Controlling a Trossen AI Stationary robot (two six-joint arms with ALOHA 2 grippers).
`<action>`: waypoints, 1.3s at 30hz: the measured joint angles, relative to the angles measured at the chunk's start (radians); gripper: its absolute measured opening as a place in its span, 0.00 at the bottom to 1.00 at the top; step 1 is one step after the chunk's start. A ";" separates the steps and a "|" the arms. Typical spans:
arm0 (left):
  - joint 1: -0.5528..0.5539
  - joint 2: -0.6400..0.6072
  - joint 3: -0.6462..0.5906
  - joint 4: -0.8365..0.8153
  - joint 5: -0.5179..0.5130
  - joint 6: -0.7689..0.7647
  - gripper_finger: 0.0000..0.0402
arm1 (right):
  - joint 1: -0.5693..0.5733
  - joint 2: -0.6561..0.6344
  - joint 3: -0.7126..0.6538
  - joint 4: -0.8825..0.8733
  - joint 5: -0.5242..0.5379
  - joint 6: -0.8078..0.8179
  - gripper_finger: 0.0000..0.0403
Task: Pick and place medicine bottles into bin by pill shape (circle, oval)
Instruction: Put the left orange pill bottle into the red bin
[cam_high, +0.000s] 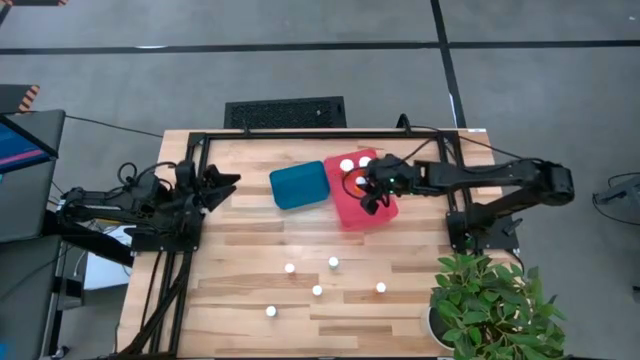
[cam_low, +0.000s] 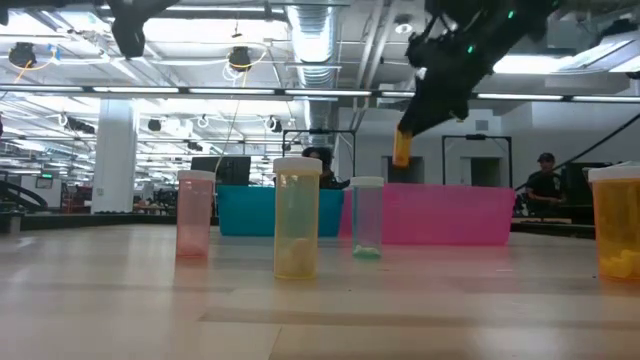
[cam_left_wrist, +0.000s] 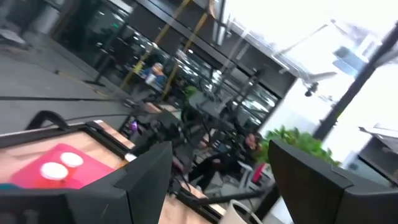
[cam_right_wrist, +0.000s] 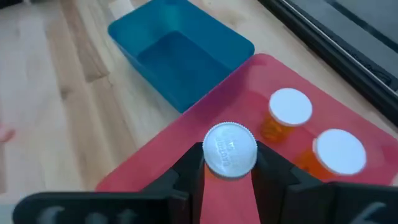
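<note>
Over the red bin (cam_high: 362, 203) near the tabletop's far edge, the right pincer (cam_high: 372, 190) holds a bottle; left pincer (cam_high: 228, 183) waits, spread. Low view: bottle (cam_low: 401, 146) hangs upright above pink wall. Right wrist view: fingers clamp the ribbed cap (cam_right_wrist: 230, 149); light, stiff, smooth-sided, probably best taken at the cap

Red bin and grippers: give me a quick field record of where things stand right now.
right gripper: shut on a white-capped bottle, held above the red bin
red bin contents: two bottles
blue bin: nothing visible inside
left gripper: open, at table's left side
table: five bottles, e.g.
</note>
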 joint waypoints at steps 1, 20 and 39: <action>0.000 0.000 0.000 0.000 -0.015 -0.009 0.65 | -0.008 0.015 -0.006 0.015 0.000 -0.015 0.28; 0.000 0.000 0.000 -0.010 -0.094 -0.005 0.65 | -0.091 0.336 -0.005 0.291 -0.054 -0.098 0.28; 0.000 0.000 0.000 -0.009 -0.093 0.001 0.65 | -0.091 0.414 -0.003 0.325 -0.055 -0.097 0.32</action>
